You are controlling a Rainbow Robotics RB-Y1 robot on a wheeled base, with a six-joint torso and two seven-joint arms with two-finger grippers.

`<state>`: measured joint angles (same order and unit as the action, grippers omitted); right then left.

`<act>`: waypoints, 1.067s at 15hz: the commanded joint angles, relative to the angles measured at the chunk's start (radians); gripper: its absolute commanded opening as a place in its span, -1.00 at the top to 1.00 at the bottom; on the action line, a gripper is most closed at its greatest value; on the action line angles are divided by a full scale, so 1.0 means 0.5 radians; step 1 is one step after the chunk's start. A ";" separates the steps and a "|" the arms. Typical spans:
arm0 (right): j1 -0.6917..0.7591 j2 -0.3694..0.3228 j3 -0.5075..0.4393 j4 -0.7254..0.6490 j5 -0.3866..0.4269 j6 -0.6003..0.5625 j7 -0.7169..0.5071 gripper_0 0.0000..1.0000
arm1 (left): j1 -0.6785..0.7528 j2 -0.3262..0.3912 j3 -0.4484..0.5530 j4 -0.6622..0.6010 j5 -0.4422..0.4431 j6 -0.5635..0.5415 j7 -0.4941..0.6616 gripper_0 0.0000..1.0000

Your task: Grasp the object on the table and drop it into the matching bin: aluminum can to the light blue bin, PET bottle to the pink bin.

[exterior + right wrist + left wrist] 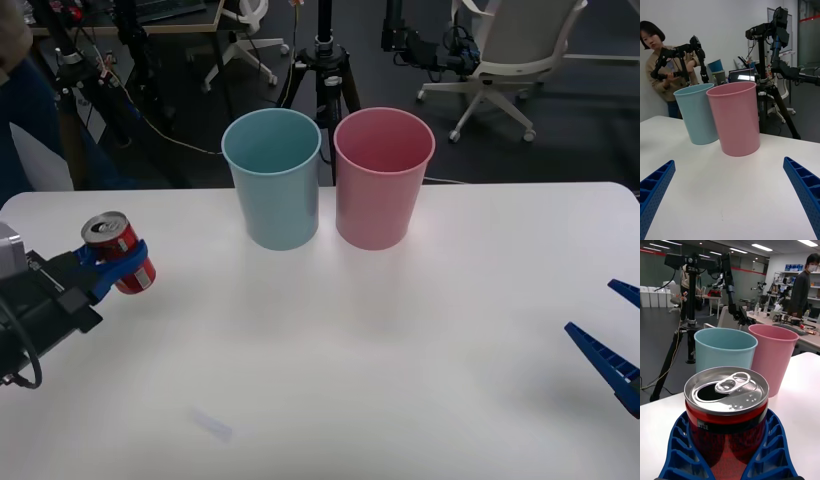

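Red, silver-topped aluminum can (120, 251); light blue bin (273, 178); pink bin (384, 178); white table (400, 340).

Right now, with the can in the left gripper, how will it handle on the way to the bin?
The aluminum can looks opened, so it is probably light. The left gripper wraps its smooth round wall, so it may slip if jolted. Thin walls could dent under squeezing.

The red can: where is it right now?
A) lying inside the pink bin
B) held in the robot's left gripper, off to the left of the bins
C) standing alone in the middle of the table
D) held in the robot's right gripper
B: the red can sits between the blue fingers of the left gripper, left of the light blue bin, while the right gripper is open with nothing in it.
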<state>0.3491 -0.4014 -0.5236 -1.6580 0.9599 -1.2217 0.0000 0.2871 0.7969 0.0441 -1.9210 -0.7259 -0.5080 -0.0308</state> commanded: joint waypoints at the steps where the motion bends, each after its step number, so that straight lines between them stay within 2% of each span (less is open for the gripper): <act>1: 0.000 0.000 0.000 0.000 0.000 0.000 0.000 -1.00 | -0.099 0.183 -0.002 -0.088 0.019 0.126 0.040 1.00; 3: 0.000 0.000 0.000 0.000 0.000 0.000 0.000 -1.00 | -0.212 0.278 -0.011 -0.085 0.022 0.139 0.154 1.00; 4: 0.000 0.000 0.000 0.000 0.000 0.000 0.000 -1.00 | -0.320 0.357 -0.048 -0.085 0.022 0.145 0.313 1.00; 7: 0.000 0.000 0.000 0.000 0.000 0.000 0.000 -1.00 | -0.651 0.508 -0.205 -0.024 0.022 0.203 0.562 1.00; 11: 0.000 0.000 0.000 0.000 0.000 0.000 0.000 -1.00 | -1.268 0.514 -0.567 0.314 0.031 0.203 0.648 1.00; 13: 0.000 0.000 0.000 0.000 0.000 0.000 0.000 -1.00 | -1.482 0.486 -0.705 0.455 0.034 0.206 0.654 1.00; 16: 0.000 0.000 0.000 0.000 0.000 0.000 0.000 -1.00 | -1.749 0.364 -0.883 0.673 0.031 0.206 0.657 1.00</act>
<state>0.3490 -0.4014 -0.5236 -1.6581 0.9599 -1.2217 0.0000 -0.5559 0.9998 -0.3756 -1.6116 -0.7088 -0.4047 0.2975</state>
